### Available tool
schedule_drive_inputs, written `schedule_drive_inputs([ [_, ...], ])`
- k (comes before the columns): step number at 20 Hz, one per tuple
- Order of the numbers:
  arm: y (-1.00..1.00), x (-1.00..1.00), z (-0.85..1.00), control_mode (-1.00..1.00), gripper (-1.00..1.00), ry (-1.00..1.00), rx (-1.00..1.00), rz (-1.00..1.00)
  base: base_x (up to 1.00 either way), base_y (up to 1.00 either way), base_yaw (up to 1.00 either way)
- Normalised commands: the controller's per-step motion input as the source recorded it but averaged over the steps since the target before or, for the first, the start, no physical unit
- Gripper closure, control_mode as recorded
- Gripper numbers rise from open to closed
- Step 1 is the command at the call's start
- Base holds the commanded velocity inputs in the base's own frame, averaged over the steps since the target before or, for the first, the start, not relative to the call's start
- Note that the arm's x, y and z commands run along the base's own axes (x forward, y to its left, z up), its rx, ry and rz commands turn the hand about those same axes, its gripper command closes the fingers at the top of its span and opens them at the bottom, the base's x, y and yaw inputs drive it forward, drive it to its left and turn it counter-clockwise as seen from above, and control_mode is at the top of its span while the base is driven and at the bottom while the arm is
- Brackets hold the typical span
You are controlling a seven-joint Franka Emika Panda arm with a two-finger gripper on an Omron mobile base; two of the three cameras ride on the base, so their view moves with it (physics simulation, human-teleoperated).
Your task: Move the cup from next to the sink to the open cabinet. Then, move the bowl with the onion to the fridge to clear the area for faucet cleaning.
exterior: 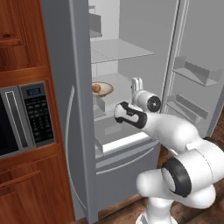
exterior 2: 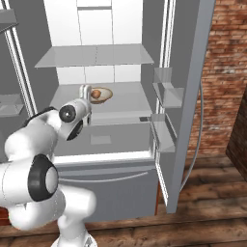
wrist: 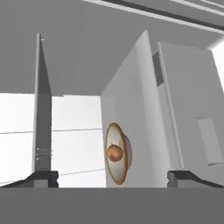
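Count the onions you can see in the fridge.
1. The onion sits in the bowl on a middle shelf of the open fridge, beyond the open gripper. Others could be hidden behind the left door.

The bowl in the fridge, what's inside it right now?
The bowl sits on a fridge shelf with one onion inside. The bowl's floor under the onion is covered, so nothing can be said about that spot.

We see the onion (exterior: 96,88) in the bowl (exterior: 105,89), which sits on a middle shelf inside the fridge (exterior: 78,109), seemingly about midway between its side walls; the microwave (exterior: 26,116) stands left of the fridge.
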Motion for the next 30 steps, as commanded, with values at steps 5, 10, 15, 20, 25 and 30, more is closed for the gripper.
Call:
schedule_drive_inputs([
  [5, -0.18, -1.0, 1.0, -1.0, -1.0, 0.41, 0.29, -0.15, 0.0, 0.0, 0.0],
  [10, -0.18, -1.0, 1.0, -1.0, -1.0, 0.52, 0.21, -0.09, 0.0, 0.0, 0.0],
  [15, 0.0, -1.0, 0.34, -1.0, -1.0, 0.23, 0.02, -0.18, 0.0, 0.0, 0.0],
  [20, -0.03, -0.8, -0.78, 1.0, -1.0, 0.0, 0.0, -0.12, -0.2, 0.0, -0.01],
  [25, 0.0, 0.0, 0.0, 1.0, -1.0, 0.0, 0.0, 0.0, -1.0, 0.08, 0.2],
  [30, 0.0, 0.0, 0.0, 1.0, -1.0, 0.0, 0.0, 0.0, -0.78, 0.1, 0.61],
])
